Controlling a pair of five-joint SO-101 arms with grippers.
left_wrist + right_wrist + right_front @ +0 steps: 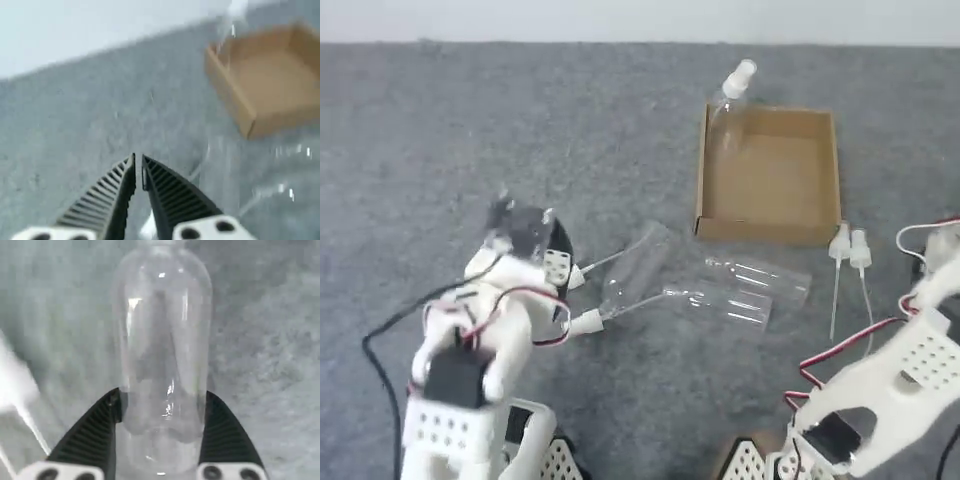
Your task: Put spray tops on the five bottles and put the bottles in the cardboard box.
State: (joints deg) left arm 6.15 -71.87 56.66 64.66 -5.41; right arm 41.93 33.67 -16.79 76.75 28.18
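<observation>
Early stage: one capped bottle [728,100] is standing at the cardboard box [767,231] upper-left corner, upper right of frame; can't tell if inside or just behind the rim. Box interior is showing nothing else.

Three uncapped bottles are lying mid-frame on the grey carpet [440,130]: one tilted [635,265], two side by side [760,278] [720,303].

Loose spray tops: two [840,243] [861,250] lying just right of the box, two [578,275] [586,322] beside the left gripper [138,162].

Left gripper is showing jaws nearly together with a thin slit; a white bit sits low between them, can't tell if gripped.

Right gripper [162,397] is closing on the fifth clear bottle [162,330], jaws at both walls.

Four cappings and the boxing are remaining.
</observation>
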